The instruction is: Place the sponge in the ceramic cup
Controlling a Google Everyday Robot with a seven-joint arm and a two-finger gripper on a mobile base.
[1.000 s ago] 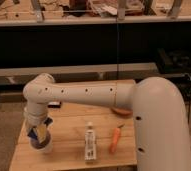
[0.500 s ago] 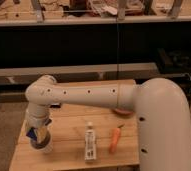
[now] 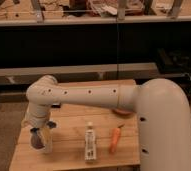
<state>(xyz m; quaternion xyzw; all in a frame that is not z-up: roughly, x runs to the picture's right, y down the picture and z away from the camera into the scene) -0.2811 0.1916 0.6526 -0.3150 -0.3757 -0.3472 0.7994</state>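
Note:
The ceramic cup (image 3: pixel 45 143), whitish with a dark inside, stands near the front left corner of the wooden table (image 3: pixel 69 155). My gripper (image 3: pixel 37 134) hangs at a slant from the white arm (image 3: pixel 89 96), right at the cup's mouth and partly covering it. The sponge does not show apart from the gripper and the cup; that spot is hidden by the wrist.
A slim white tube (image 3: pixel 90 143) lies in the middle of the table, and an orange carrot (image 3: pixel 115 140) lies to its right. My big white arm housing (image 3: pixel 164 125) covers the table's right side. A dark shelf (image 3: pixel 89 45) runs along the back.
The gripper has opened wider. The tube and the carrot lie where they were.

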